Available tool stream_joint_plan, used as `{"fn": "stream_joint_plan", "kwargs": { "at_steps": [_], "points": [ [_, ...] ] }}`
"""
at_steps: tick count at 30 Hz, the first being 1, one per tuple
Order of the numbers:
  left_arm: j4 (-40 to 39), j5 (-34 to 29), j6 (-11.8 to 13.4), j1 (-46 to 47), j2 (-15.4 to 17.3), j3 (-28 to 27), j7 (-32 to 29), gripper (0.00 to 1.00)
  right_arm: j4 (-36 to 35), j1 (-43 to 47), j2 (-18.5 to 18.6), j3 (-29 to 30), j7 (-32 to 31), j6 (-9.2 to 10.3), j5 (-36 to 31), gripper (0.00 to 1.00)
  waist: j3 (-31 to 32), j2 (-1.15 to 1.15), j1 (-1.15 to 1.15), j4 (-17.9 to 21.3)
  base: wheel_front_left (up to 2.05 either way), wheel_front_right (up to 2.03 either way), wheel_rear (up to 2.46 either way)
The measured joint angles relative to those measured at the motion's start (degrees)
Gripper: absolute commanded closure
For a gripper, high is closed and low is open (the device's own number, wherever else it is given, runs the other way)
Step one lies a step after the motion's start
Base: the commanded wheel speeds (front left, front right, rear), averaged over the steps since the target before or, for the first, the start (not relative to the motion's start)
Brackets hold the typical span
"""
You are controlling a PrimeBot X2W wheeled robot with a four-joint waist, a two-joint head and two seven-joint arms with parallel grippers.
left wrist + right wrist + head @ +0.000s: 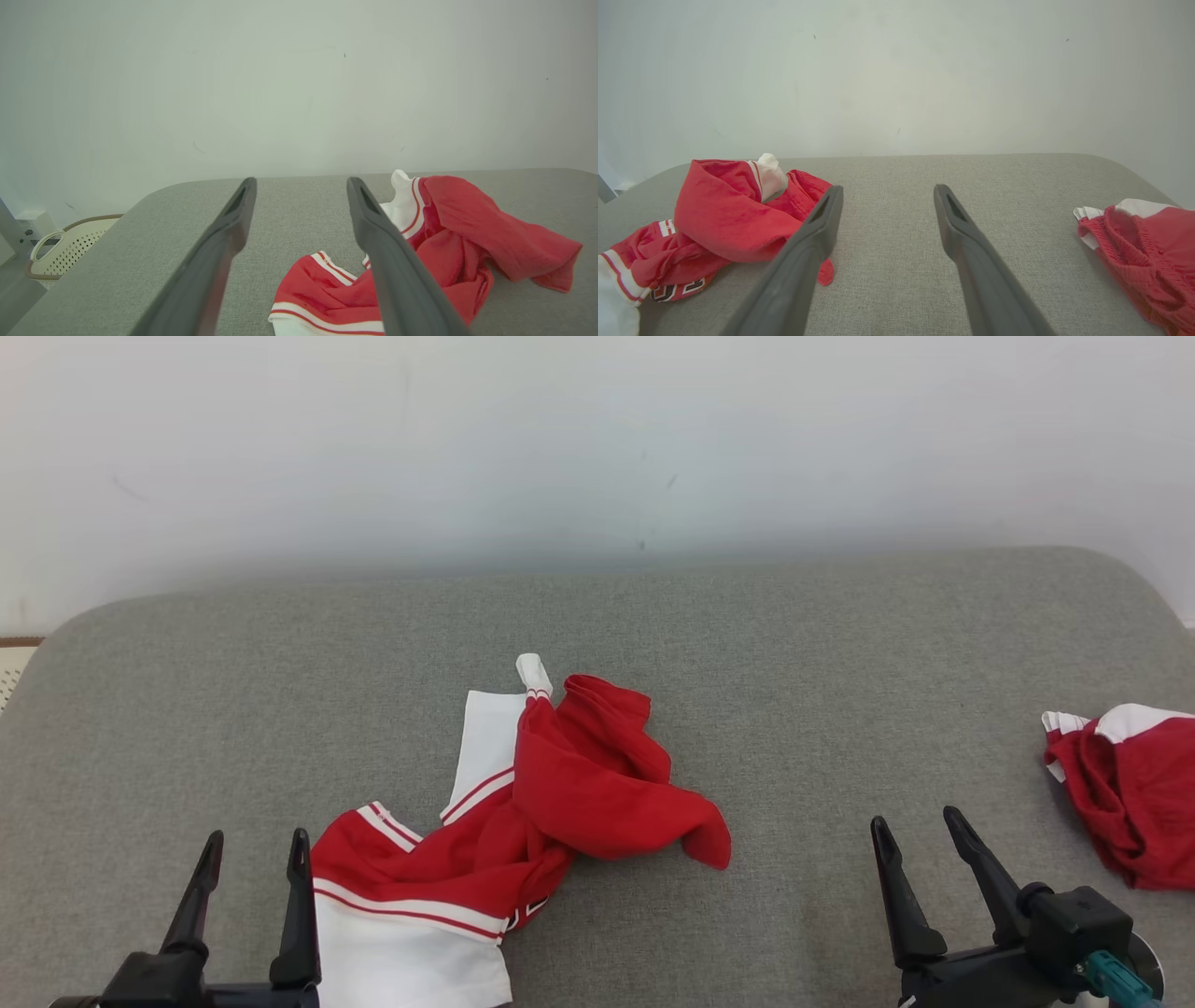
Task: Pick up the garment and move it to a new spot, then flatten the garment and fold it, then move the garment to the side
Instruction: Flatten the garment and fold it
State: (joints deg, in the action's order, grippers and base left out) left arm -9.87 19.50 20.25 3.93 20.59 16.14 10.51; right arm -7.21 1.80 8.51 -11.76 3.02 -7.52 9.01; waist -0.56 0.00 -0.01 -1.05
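Our left gripper waits with its fingers spread wide and empty, just to the left of the garment, level with its nearest end. Our right gripper is spread just as wide and holds nothing. It is well to the right of the garment, with bare grey cloth between them.

The garment is a crumpled red-and-white jersey lying on the padded grey table. Its long axis runs away from us, from a white hem nearest our body to a small white tip at the far end, leaning a little to the right. A loose red fold spills off its right side toward the right gripper. The hem runs out of the bottom of the head view, so we cannot tell whether it reaches the table's near edge.

We judge the left arm the nearer one for a first grasp, with the striped edge beside its fingers the closest hold. The right arm would have to cross open table to reach the red fold.

Farther right of the garment, past the right gripper, a second piece of clothing lies bunched near the table's right edge, which narrows the room there. Beyond the garment the table is open up to a pale wall. Off the table, far to the garment's left, sits a basket.
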Motion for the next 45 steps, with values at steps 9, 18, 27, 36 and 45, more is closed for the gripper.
{"fn": "stream_joint_plan", "kwargs": {
  "at_steps": [9, 18, 27, 36, 45],
  "points": [
    [0.73, 0.03, -0.41, 1.09, -0.19, 0.69, 0.16, 0.00, 1.34, -1.14, 2.13, -1.94, -0.57, 0.00, 0.12, 0.00, -0.46, 0.00, 0.00, -1.49, 0.00, 0.00, 0.00],
    [1.45, -0.04, -1.02, 3.44, -1.58, 2.80, 0.59, 0.00, 11.72, -7.57, 10.22, -13.86, -0.96, 0.00, 2.50, 0.00, -2.38, 0.00, 0.00, -4.66, 0.00, 0.00, 0.00],
    [3.31, -0.20, -2.38, 7.00, -3.21, 4.32, 1.75, 0.00, 24.49, -18.18, 13.23, -21.97, 2.38, 0.00, 5.10, 0.00, -6.07, 0.00, 0.01, -7.45, 0.00, 0.00, 0.00],
    [4.60, -0.20, -2.50, 8.54, -4.31, 4.27, 3.05, 0.00, 29.72, -24.79, 14.58, -27.37, 4.56, 0.00, 9.32, 1.00, -9.01, 0.00, 0.01, -9.22, 0.00, 0.00, 0.00],
    [4.41, -0.19, -1.76, 8.06, -3.81, 2.81, 3.46, 0.00, 16.82, -24.43, 20.33, -27.43, 0.15, 0.00, 12.30, 1.00, -8.96, 0.00, 0.01, -6.83, 0.00, 0.00, 0.00]
  ]
}}
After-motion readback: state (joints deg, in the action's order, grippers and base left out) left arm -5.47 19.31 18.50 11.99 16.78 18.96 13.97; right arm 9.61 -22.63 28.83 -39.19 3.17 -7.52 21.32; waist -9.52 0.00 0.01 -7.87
